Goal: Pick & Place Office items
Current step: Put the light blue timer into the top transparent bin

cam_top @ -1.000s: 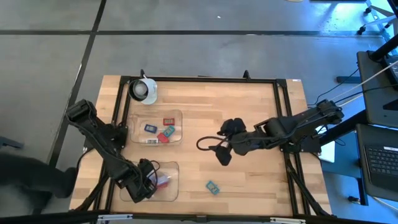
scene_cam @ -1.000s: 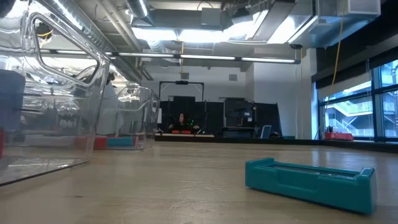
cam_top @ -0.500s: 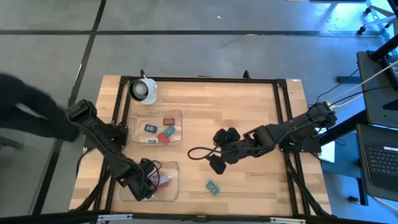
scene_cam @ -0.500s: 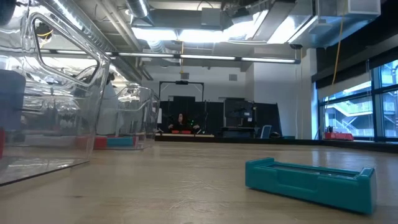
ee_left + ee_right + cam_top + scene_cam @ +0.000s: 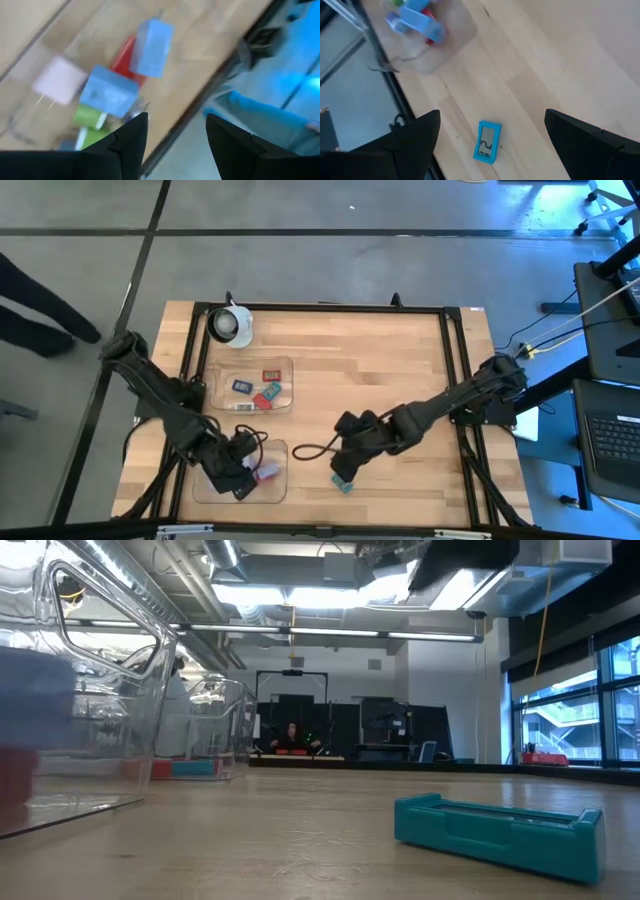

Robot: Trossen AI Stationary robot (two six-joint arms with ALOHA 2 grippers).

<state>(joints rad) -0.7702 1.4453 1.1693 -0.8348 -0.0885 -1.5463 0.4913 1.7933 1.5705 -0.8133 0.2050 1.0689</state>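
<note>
A teal-blue office item (image 5: 343, 482) is lying flat on the bare table (image 5: 380, 360), just beside the near clear tray (image 5: 270, 490). The right gripper (image 5: 343, 470) is hanging directly over it, fingers spread wide and empty. The left gripper (image 5: 243, 482) is sitting over that tray's small pieces (image 5: 115, 85), fingers parted and holding nothing.

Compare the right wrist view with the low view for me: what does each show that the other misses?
Only the right wrist view shows the right gripper's open fingers above the table. Only the low view shows the room behind, a person seated far back, and the clear tray walls seen side-on. Both show the teal piece lying alone on the wood.
</note>
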